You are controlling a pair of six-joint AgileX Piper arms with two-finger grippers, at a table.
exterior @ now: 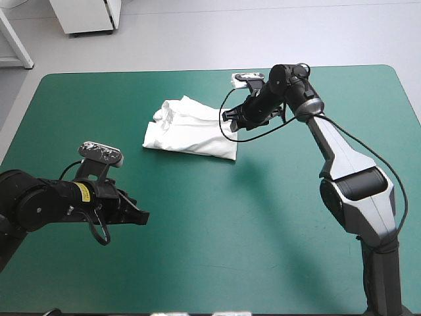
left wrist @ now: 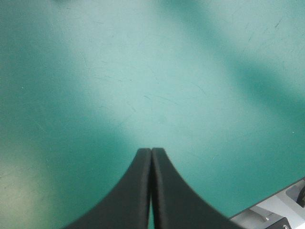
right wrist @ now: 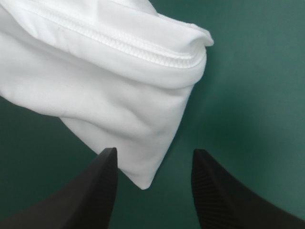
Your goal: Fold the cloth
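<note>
**Almost squared away: right arm lines up on a corner of the folded T-shirt**

Low in the left of the high view, the left gripper [exterior: 141,217] hangs over bare teal-green cover [exterior: 263,263], well apart from the work. Its own camera shows its black fingers [left wrist: 138,191] pressed together in one pointed arch, holding nothing.

Farther up, just left of the frame's middle, the T-shirt [exterior: 191,131] lies as a white, roughly oblong bundle, a few loose folds bunched at its upper left end.

At the bundle's upper right corner sits the right gripper [exterior: 229,120]. Seen from its wrist, the fingers stand wide apart, with a pointed corner of the cloth [right wrist: 119,95] reaching in between them, touched by neither. A stitched hem [right wrist: 143,45] runs across the stacked layers just ahead.

The fabric looks light, soft and limp. It would likely sag and let its layers slide apart if lifted by a single ply. The better hold seems to be this corner, pinched through every layer, close to the thicker hem.
</note>
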